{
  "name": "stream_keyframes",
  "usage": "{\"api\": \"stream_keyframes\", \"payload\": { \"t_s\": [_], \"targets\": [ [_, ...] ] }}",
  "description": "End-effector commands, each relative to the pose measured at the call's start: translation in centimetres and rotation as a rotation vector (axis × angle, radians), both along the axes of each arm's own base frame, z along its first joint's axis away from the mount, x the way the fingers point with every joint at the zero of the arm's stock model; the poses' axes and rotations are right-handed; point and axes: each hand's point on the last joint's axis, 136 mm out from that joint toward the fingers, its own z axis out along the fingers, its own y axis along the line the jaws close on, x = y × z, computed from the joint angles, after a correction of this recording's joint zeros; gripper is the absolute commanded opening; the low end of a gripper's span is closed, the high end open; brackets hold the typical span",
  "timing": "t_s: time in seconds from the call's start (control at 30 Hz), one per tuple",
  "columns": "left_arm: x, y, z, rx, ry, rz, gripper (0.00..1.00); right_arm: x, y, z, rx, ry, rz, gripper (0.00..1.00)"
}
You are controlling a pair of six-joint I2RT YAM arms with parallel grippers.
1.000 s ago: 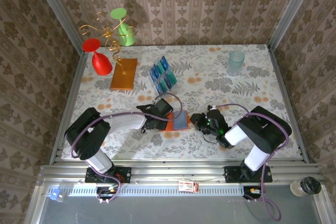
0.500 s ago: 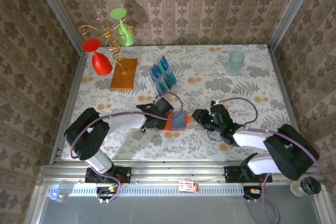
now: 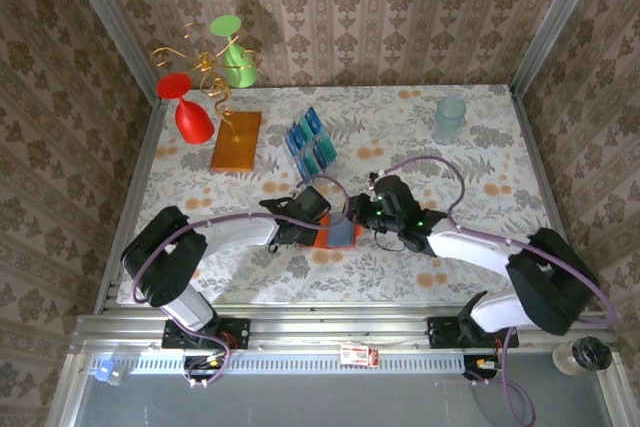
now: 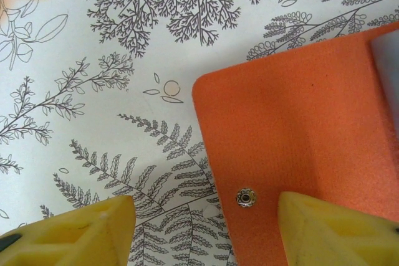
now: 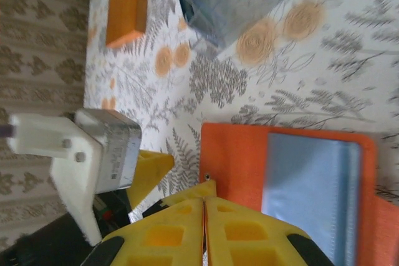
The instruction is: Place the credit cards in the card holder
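Credit cards (image 3: pixel 318 153) stand racked at rear; left gripper (image 4: pixel 204 232), fingers spread, straddles the edge of the opened card holder (image 3: pixel 340 233) mid-table, right gripper (image 5: pixel 204 199), fingers pressed together, alongside: recommend pinning the flap flat before fetching a card.

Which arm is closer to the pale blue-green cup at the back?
Right. The right end effector is by the right edge of the card holder, on the side of the cup. The left end effector is over the holder's left corner, farther from it.
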Motion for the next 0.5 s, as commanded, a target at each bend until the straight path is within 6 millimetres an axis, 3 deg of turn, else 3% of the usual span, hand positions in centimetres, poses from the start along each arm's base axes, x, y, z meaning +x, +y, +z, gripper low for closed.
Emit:
{"api": "stream_keyframes", "payload": {
  "t_s": [0.0,0.27,0.47],
  "targets": [
    [0.3,-0.2,1.3,-0.015,-0.032,0.010,0.63,-0.4,0.6,-3.2,-0.054,0.074,0.023,0.08],
    [0.0,0.7,0.8,0.001,-0.036,0.025,0.63,-0.1,-0.2,-8.2,-0.100,0.144,0.003,0.04],
    [-0.7,1.7,-0.8,0.024,-0.015,0.047,0.63,-0.9,-1.0,-9.7,-0.108,0.166,-0.004,0.03]
  ]
}}
